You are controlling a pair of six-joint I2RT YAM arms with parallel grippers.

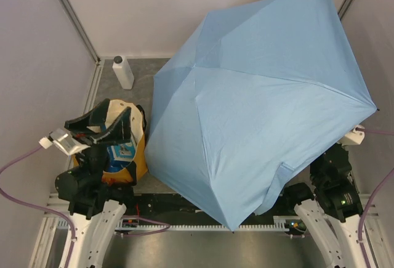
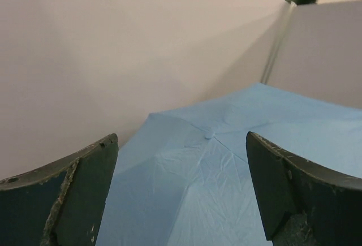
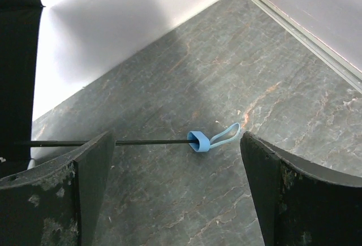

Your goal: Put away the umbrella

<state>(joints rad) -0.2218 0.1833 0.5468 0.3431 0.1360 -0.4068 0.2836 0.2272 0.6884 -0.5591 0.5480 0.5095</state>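
Umbrella [image 1: 258, 108] stands open across centre and right; left gripper [image 2: 181, 144], raised over the tote bag [image 1: 140, 157], and right gripper [image 3: 176, 144], low facing the black shaft [image 3: 150, 141], both gape wide, empty.

**Grey stone-patterned table, three things on it**

The table [image 1: 145, 72] has a mottled grey top with walls on three sides. A white bottle [image 1: 123, 72] stands upright in its far left corner. A yellow tote bag [image 1: 138, 151] sits near the left edge. The open blue umbrella [image 1: 258, 101] covers the middle and right. Under it, the black shaft [image 3: 153, 142] ends in a blue strap loop [image 3: 223, 136] low over the bare surface.
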